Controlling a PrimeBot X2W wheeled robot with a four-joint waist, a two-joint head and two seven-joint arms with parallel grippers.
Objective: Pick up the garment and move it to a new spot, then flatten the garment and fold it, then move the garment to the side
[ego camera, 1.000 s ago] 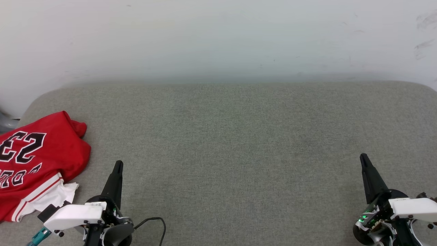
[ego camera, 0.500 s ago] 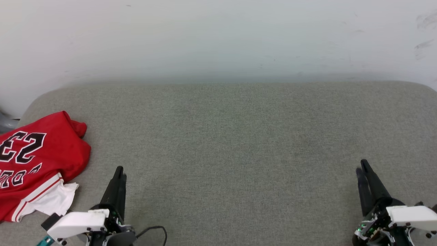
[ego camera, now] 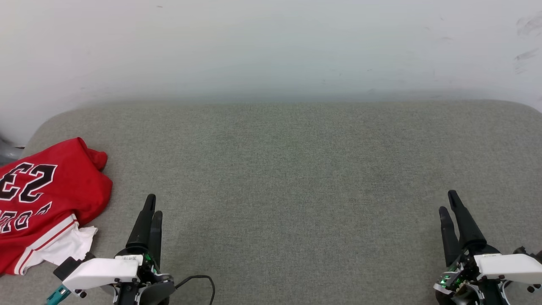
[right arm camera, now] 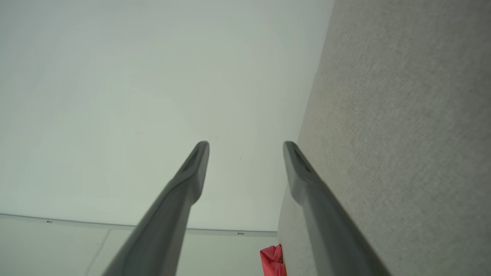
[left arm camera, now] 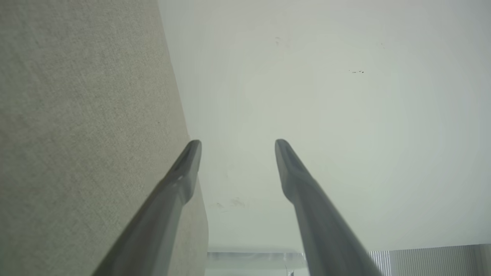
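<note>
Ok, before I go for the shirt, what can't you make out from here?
- Head view: the garment runs off the left edge; extent and lettering cut.
- Right wrist view: the garment is a red scrap at the bottom edge, too small to read.
- Head view: grey object at left edge, cut off.

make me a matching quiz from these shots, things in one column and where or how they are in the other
Column A
1 garment
2 left hand
3 right hand
4 wall

Column B
a open, lower right of the head view
b crumpled at the left end of the grey cushion
c open, close beside the garment
d pale, behind the cushion

Pairs: 1-b, 2-c, 3-a, 4-d
</note>
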